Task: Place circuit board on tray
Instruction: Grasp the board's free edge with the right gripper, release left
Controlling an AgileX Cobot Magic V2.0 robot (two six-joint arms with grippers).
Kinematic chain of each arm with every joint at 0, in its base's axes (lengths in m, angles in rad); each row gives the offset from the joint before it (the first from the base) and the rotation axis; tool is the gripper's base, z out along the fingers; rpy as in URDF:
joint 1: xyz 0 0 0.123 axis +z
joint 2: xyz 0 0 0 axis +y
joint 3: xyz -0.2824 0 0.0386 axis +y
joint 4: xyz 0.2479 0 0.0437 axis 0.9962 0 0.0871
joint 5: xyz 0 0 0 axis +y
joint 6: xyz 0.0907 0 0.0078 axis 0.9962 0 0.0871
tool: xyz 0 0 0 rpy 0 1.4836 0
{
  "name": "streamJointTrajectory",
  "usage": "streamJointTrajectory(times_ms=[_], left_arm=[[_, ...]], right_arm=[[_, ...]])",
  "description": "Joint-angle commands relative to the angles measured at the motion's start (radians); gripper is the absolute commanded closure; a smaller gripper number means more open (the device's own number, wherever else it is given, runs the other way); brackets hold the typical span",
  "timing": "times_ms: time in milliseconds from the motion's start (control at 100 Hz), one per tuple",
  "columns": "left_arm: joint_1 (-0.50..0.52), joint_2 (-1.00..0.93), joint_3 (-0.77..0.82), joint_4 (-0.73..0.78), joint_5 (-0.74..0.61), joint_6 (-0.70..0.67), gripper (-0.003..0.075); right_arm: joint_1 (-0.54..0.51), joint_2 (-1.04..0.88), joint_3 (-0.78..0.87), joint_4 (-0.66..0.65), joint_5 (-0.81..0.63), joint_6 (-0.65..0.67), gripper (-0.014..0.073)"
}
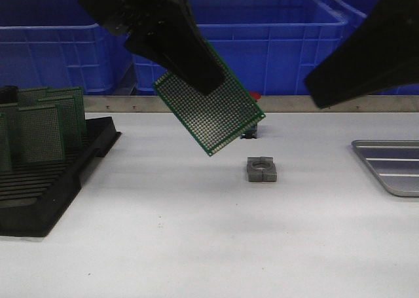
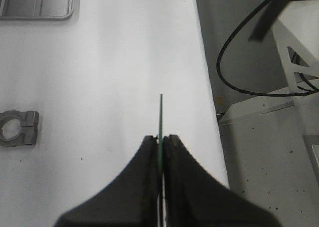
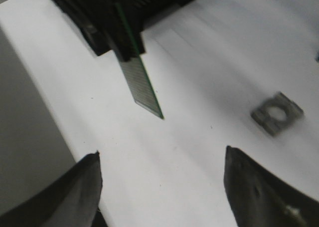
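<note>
left tool gripping circuit board, tray bare

We are seeing a green circuit board dotted with a fine grid of holes, gripped by the black left pincer. The silver-grey tray is showing ridged stripes, against a white tabletop and blue crates.

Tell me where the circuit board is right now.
Front view: the circuit board hangs mid-air, centre-left, pinched by the left end effector, above the grey block.
</note>
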Motion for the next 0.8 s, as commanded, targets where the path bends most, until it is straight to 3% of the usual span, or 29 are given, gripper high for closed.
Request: streamJointTrajectory(times_ms=[0,140,360,480,680,740,790], left_arm=[[-0.008,-0.047,-0.027,-0.065,0.004,-0.005,0.0741],[-0.008,-0.047,-0.027,-0.065,0.004,-0.005,0.0741],[-0.008,-0.047,-0.027,-0.065,0.004,-0.005,0.0741],[-0.008,-0.047,-0.027,-0.065,0.004,-0.005,0.0741],[-0.008,-0.047,-0.027,-0.065,0.003,-0.005,0.0740],[-0.008,-0.047,-0.027,-0.065,0.003,-0.005,0.0739],[-0.008,-0.047,-0.027,-0.065,0.003,-0.005,0.0735]], right_arm=[[0.026,0.059,-0.057,0.165,-0.014,-0.267,0.0057],[0.034,0.179,-0.111,0.290,0.046,-0.424,0.0057],[0.035,0.364,-0.209,0.305,0.151,-0.430,0.0076],[0.035,0.425,-0.239,0.305,0.209,-0.430,0.0208],[0.035,0.430,-0.243,0.317,0.220,-0.430,0.0594],[0.035,0.430,-0.243,0.317,0.221,-0.430,0.0666],[0.035,0.430,-0.243,0.319,0.222,-0.430,0.0658]])
